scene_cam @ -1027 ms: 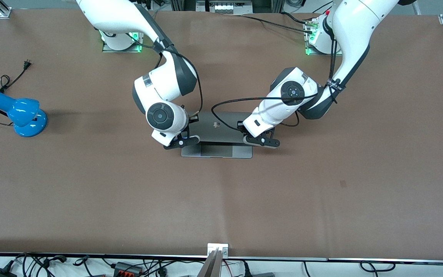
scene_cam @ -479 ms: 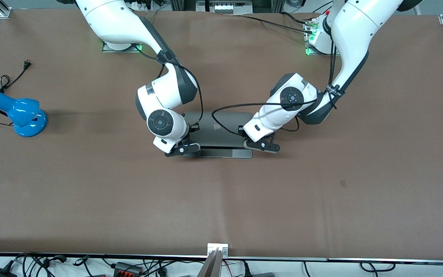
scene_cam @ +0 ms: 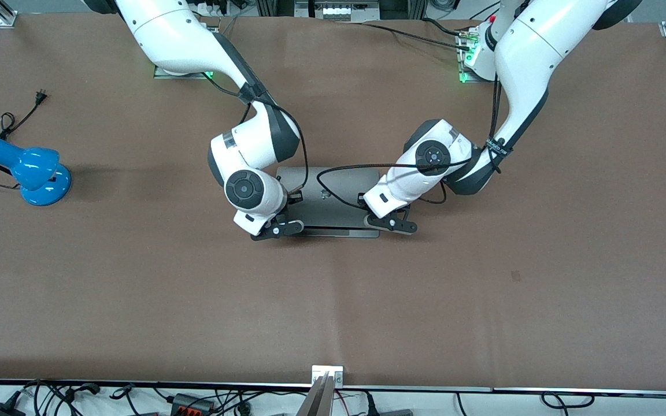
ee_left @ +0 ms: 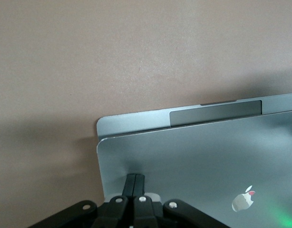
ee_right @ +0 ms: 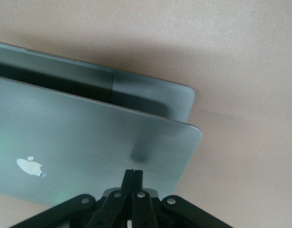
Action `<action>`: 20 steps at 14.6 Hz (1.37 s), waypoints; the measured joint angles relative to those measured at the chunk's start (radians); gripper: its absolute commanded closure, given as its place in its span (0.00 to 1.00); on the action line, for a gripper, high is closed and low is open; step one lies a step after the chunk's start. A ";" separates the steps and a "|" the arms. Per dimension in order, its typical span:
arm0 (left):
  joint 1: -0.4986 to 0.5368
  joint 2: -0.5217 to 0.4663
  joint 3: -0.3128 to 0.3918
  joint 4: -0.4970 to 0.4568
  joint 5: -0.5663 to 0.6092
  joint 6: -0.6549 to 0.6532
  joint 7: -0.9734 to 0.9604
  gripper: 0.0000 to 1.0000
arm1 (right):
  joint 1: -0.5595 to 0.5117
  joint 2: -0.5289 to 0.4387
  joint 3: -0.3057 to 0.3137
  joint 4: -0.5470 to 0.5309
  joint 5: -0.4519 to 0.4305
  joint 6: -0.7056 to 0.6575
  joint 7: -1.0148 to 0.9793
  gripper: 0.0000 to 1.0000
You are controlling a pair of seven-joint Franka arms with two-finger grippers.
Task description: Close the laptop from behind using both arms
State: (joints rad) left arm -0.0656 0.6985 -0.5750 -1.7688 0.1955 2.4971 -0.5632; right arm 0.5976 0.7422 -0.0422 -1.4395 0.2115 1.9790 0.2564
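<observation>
The silver-grey laptop (scene_cam: 333,202) lies near the middle of the brown table (scene_cam: 483,300), its lid tipped far down so that only a thin strip of the base shows along the edge nearer the front camera. In the left wrist view the lid (ee_left: 203,175) hangs just above the base, part of the grey trackpad (ee_left: 216,113) showing past the lid's edge; in the right wrist view a dark gap shows between lid and base.

The left gripper (ee_left: 135,183) presses on the lid's corner toward the left arm's end, fingers (ee_left: 131,186) pinched together with nothing between them. The right gripper (ee_right: 132,179) rests on the lid's corner toward the right arm's end, fingers likewise closed and empty.

From the laptop, a blue desk lamp (scene_cam: 26,169) sits well apart at about nine o'clock in the front view, its black cord (scene_cam: 15,118) trailing beside it.
</observation>
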 measured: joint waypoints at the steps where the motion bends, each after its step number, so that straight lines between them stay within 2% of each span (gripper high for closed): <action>1: 0.000 0.008 0.000 0.011 0.006 0.000 0.000 0.99 | 0.000 0.010 0.000 0.008 0.000 0.001 -0.001 1.00; 9: -0.012 0.073 0.005 0.036 0.038 0.001 0.000 0.99 | 0.000 0.070 0.000 0.040 0.000 0.058 -0.007 1.00; 13: -0.020 0.099 0.017 0.038 0.042 0.051 0.000 0.99 | 0.000 0.091 0.000 0.045 0.000 0.087 -0.007 1.00; 20: -0.021 0.108 0.023 0.044 0.043 0.059 0.000 0.99 | 0.004 0.105 0.000 0.050 -0.002 0.102 -0.008 1.00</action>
State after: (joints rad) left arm -0.0871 0.8070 -0.5521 -1.7251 0.2385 2.5557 -0.5629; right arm 0.6012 0.8467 -0.0418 -1.3895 0.2091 2.0815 0.2486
